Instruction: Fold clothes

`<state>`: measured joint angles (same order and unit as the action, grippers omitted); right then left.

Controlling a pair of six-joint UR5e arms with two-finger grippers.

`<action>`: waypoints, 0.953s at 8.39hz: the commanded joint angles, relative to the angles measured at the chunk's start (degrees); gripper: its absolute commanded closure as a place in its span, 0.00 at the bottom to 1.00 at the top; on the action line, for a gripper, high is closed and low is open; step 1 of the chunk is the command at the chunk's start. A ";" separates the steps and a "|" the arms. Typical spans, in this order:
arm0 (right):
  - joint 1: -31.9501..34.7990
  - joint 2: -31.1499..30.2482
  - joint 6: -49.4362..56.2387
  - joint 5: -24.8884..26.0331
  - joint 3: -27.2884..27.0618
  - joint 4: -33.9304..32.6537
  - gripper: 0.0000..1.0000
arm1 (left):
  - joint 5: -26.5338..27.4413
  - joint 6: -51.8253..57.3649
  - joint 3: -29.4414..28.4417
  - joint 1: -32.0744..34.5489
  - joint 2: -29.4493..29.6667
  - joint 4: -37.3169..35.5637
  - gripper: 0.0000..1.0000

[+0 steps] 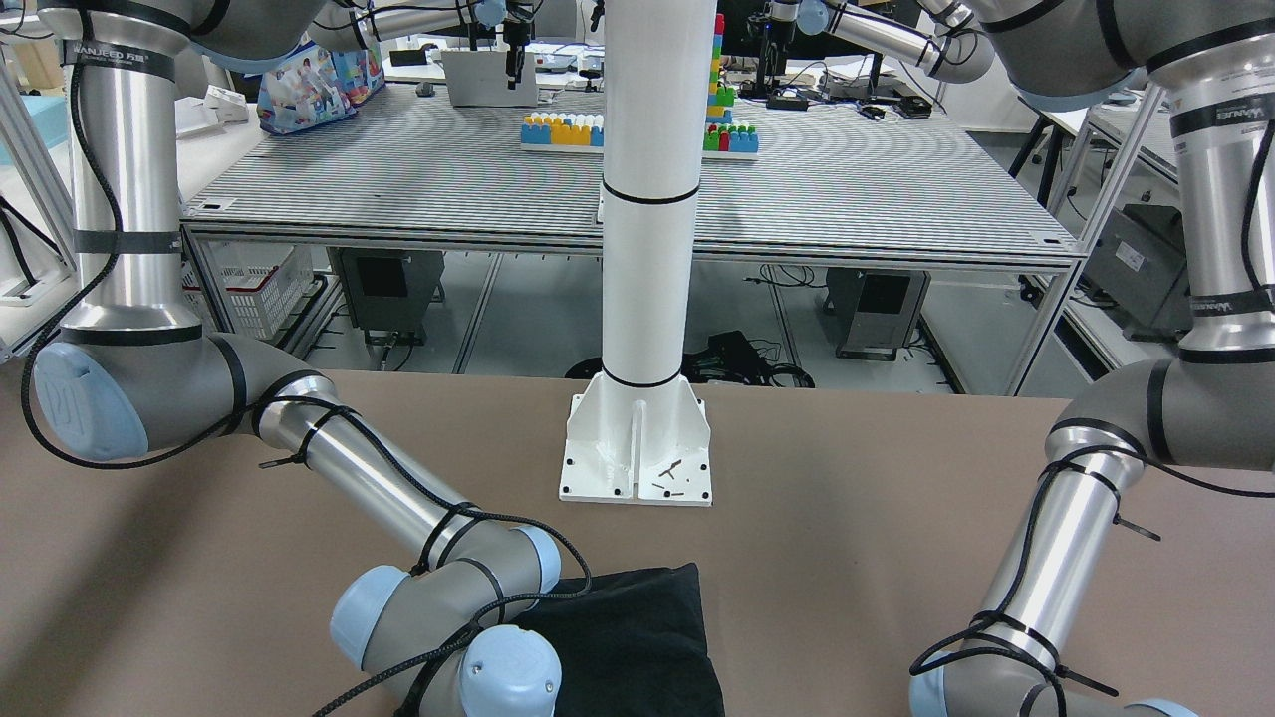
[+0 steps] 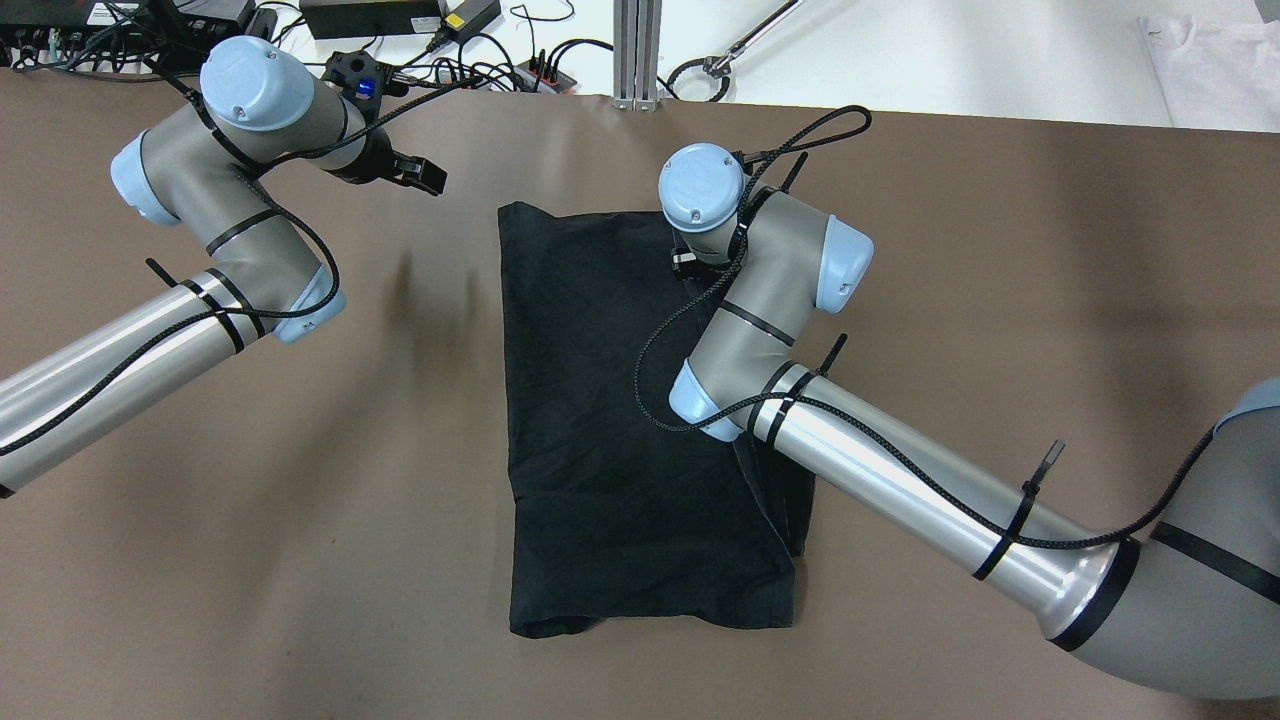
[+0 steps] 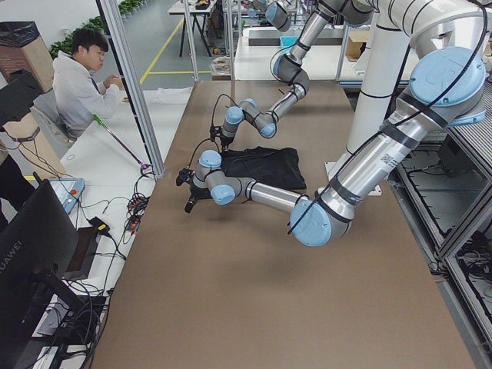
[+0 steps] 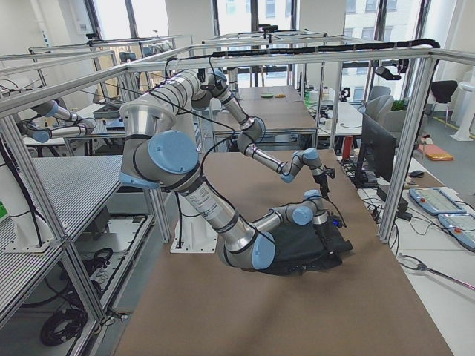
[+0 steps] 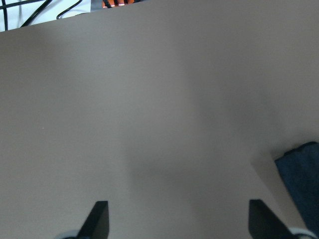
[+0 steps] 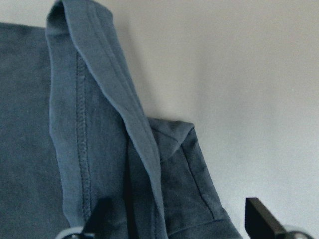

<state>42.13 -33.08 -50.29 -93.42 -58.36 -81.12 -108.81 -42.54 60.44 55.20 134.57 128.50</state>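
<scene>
The clothes (image 2: 600, 450), one plain black, soft, matte fabric piece, lie flat as a long rectangle on the brown, matte bench (image 2: 1000, 250). They sit about midway between its left and right ends. One short edge is close to the operators' edge, and the other reaches back toward the white round metal pole (image 1: 647, 199) with its flat, bolted base plate (image 1: 637, 448); the cloth lies apart from that plate. The fabric is layered: along its right long edge a lower layer sticks out from under the top one, and a few shallow creases run across the surface. The right wrist view shows a hemmed border with rows of stitching and a narrow strip of hem standing up in a ridge.

The right arm's silver forearm reaches in over the cloth's right edge. It bends sharply at the grey elbow joints, and its wrist sits above the cloth's corner nearest the operators' edge. The right gripper (image 6: 177, 209) points down there with its fingers wide apart, the raised hem between them, gripping nothing.

The left arm doubles back on itself over bare bench. The left gripper (image 5: 178, 214) is also spread wide and empty, just beside the cloth's other corner at the operators' edge.
</scene>
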 commanded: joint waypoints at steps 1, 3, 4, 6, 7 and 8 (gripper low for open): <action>2.85 0.65 1.50 -0.09 5.10 4.56 0.06 | 0.00 0.01 -0.06 0.00 -0.01 0.00 0.00; 6.37 -0.66 6.50 -0.09 5.89 4.56 0.06 | 0.00 0.01 -0.06 0.00 -0.01 -0.09 0.00; 7.26 -2.41 8.26 -0.09 5.28 4.74 0.06 | 0.00 0.09 -0.15 0.00 -0.01 -0.09 0.00; 6.83 -2.61 8.19 -3.84 -0.75 3.87 0.06 | 0.00 0.18 -0.15 0.00 -0.01 -0.09 0.00; 4.65 -2.60 6.62 -5.79 -5.14 0.99 0.06 | 0.00 0.18 -0.24 0.00 0.08 -0.18 0.00; 1.93 -2.34 2.26 -5.89 -8.66 -2.69 0.06 | 0.00 0.27 -0.24 0.00 0.08 -0.18 0.00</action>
<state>47.81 -35.59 -43.15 -97.39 -60.29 -78.66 -108.81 -42.38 60.25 55.20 134.60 128.37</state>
